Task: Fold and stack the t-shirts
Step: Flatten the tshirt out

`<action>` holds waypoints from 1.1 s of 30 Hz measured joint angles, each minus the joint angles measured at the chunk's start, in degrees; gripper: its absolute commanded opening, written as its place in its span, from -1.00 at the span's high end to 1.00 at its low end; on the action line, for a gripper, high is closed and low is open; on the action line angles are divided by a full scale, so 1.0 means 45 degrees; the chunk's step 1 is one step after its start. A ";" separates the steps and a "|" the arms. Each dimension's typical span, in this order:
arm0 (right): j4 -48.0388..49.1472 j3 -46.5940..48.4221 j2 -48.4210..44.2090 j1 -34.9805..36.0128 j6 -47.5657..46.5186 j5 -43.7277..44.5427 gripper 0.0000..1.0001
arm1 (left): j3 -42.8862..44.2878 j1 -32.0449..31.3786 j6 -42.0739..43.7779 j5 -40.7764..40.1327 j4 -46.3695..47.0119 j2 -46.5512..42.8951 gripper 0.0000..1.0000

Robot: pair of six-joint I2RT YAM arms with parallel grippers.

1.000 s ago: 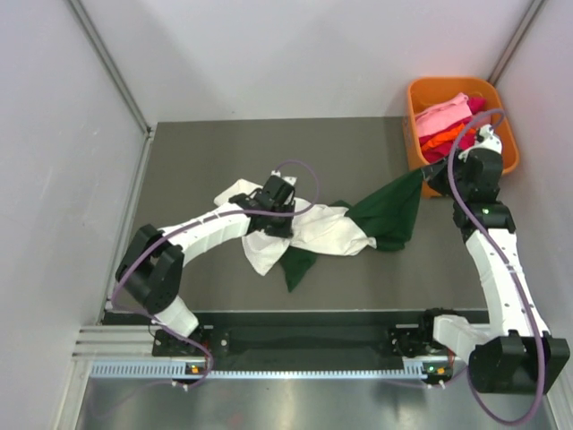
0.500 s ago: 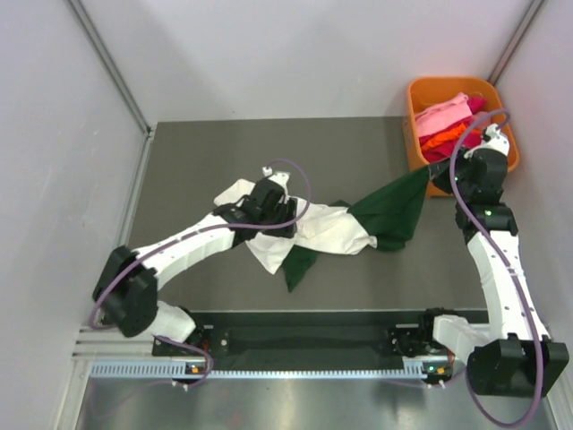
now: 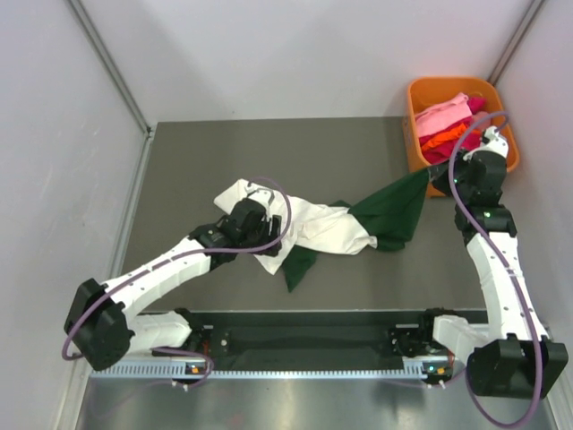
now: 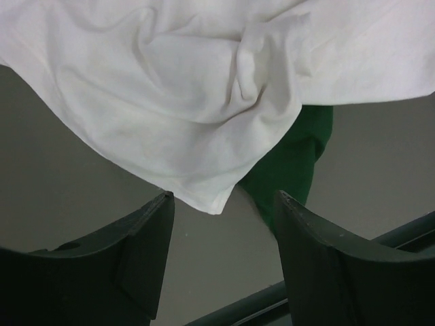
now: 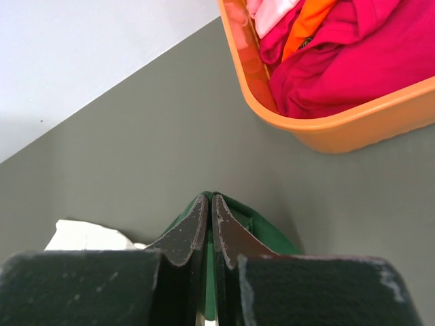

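The cream t-shirt [image 4: 197, 102] lies just ahead of the left gripper [image 4: 224, 204], whose jaws are apart and empty. Beyond the cream t-shirt, the right gripper [image 5: 209, 207] is clamped on the green t-shirt [image 3: 394, 210], seemingly at a corner.

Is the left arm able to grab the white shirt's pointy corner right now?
Probably yes. The jaws of the left arm stand open just short of the corner of the white shirt, which lies on the table beside the green shirt, with nothing between.

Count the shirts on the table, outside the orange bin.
2. The white shirt lies crumpled centrally; the dark green shirt stretches from under it to the right tool, which pinches a corner. Others may hide beneath.
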 measured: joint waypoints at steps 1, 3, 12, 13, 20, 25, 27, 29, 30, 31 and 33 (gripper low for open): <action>0.0024 0.0000 0.0000 0.0000 0.0000 -0.0015 1.00 | -0.0136 -0.0053 -0.0015 -0.0010 0.0010 0.0000 -0.23; 0.0044 0.0000 0.0000 0.0000 -0.0005 -0.0019 1.00 | -0.0432 -0.0291 -0.0068 -0.0083 0.0068 0.0029 -0.19; 0.0053 0.0000 0.0000 -0.0058 -0.0049 -0.0112 1.00 | -0.0787 -0.2161 -0.0403 -0.1394 0.0160 0.1423 -0.14; 0.0049 0.0000 0.0000 -0.0078 -0.0049 -0.0117 1.00 | -0.0787 -0.2161 -0.0452 -0.1598 0.0155 0.1749 -0.13; 0.0097 -0.0092 -0.0005 -0.0107 -0.0044 -0.0330 1.00 | -0.0782 -0.2137 -0.0631 -0.2127 0.0044 0.3172 -0.07; 0.0151 -0.0248 -0.0019 -0.0131 -0.0044 -0.0452 1.00 | -0.0782 -0.2137 -0.0636 -0.2186 0.0185 0.3764 0.02; 0.0175 -0.0287 -0.0024 -0.0141 -0.0044 -0.0476 1.00 | -0.0685 -0.2137 -0.0670 -0.2200 0.0282 0.3886 0.24; 0.0175 -0.0311 -0.0029 -0.0151 -0.0044 -0.0539 1.00 | -0.0539 -0.2137 -0.0665 -0.2225 0.0330 0.4080 0.37; 0.0180 -0.0311 -0.0034 -0.0151 -0.0044 -0.0549 1.00 | -0.0442 -0.2142 -0.0665 -0.2234 0.0340 0.4206 0.49; 0.0185 -0.0311 -0.0044 -0.0151 -0.0044 -0.0563 1.00 | -0.0350 -0.2137 -0.0680 -0.2239 0.0355 0.4303 0.58; 0.0185 -0.0316 -0.0078 -0.0151 -0.0044 -0.0588 1.00 | -0.0253 -0.2137 -0.0641 -0.2239 0.0466 0.4449 0.73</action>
